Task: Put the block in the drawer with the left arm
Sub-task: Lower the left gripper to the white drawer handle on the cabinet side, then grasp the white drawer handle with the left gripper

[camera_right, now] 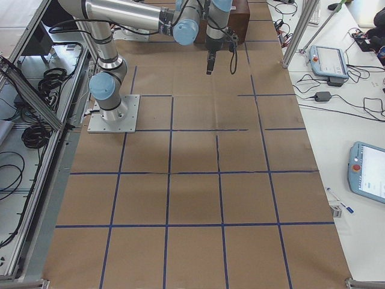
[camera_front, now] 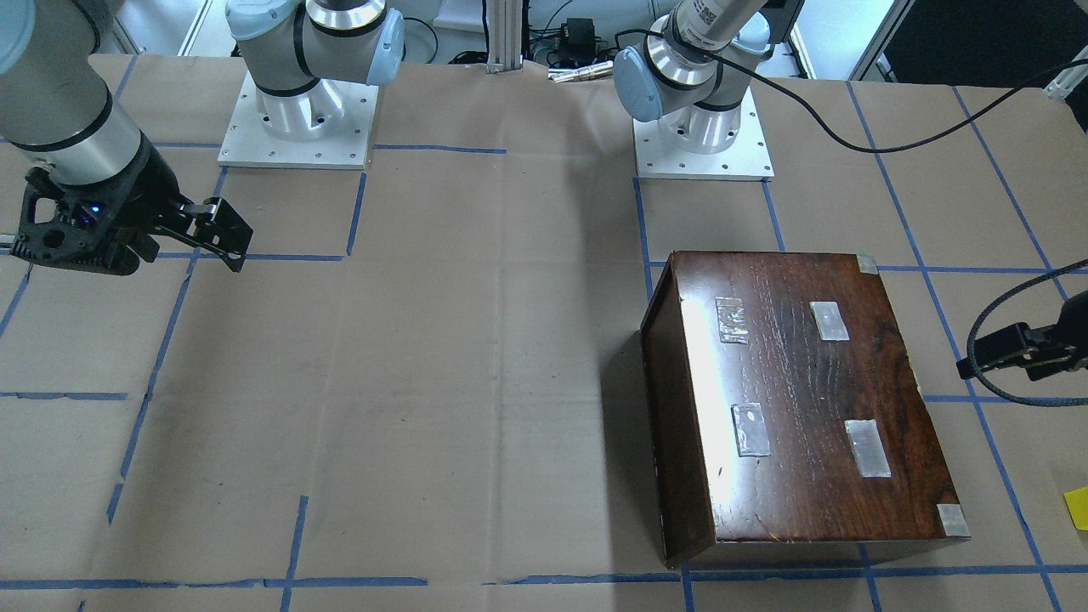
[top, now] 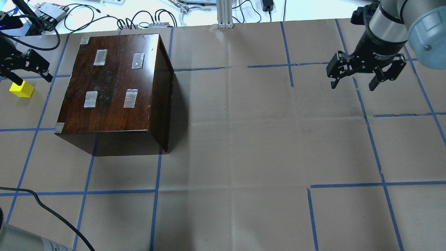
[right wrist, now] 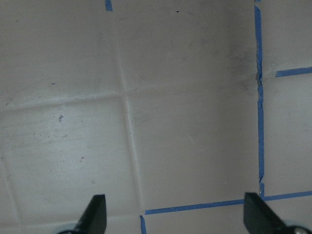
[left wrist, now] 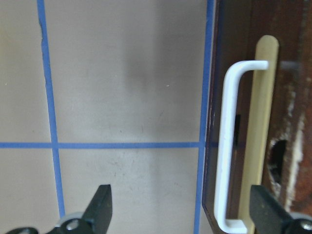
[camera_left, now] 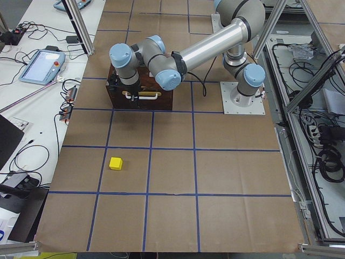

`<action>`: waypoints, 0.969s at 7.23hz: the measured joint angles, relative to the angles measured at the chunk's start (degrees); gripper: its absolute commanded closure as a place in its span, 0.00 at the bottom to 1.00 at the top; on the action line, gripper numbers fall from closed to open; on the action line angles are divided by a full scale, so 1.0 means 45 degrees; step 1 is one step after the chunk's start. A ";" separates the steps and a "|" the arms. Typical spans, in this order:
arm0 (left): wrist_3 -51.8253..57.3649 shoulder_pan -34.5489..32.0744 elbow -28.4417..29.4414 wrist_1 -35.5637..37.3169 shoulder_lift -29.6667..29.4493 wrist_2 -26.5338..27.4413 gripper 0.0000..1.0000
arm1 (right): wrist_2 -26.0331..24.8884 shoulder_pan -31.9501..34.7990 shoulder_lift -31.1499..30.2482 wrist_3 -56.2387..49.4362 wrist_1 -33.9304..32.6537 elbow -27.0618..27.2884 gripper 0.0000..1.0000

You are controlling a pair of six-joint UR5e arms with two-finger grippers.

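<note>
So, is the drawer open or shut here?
Shut: the drawer front sits flush in the box, handle ungrasped, no tray sticking out.

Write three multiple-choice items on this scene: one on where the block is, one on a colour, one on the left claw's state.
1. The block lies: A on the box's top; B on the table, apart from the box; C in the left claw.
2. The box's handle is: A black; B blue; C white.
3. The left claw is: A open and empty; B shut on the block; C shut on the handle.
1 B: overhead, bare table separates block and box. 2 C: the left wrist view shows it white. 3 A: its fingers stand wide apart, gripping nothing.
</note>
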 measured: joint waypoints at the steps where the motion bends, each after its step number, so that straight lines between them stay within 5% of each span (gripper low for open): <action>1: 0.0074 0.0222 0.0000 -0.0002 -0.0229 -0.0069 0.01 | 0.0000 0.0000 0.0000 0.0000 0.0001 0.0002 0.00; 7: 0.0560 0.0417 -0.0290 -0.0132 -0.0938 -0.1861 0.01 | 0.0000 0.0000 0.0000 0.0019 0.0000 0.0005 0.00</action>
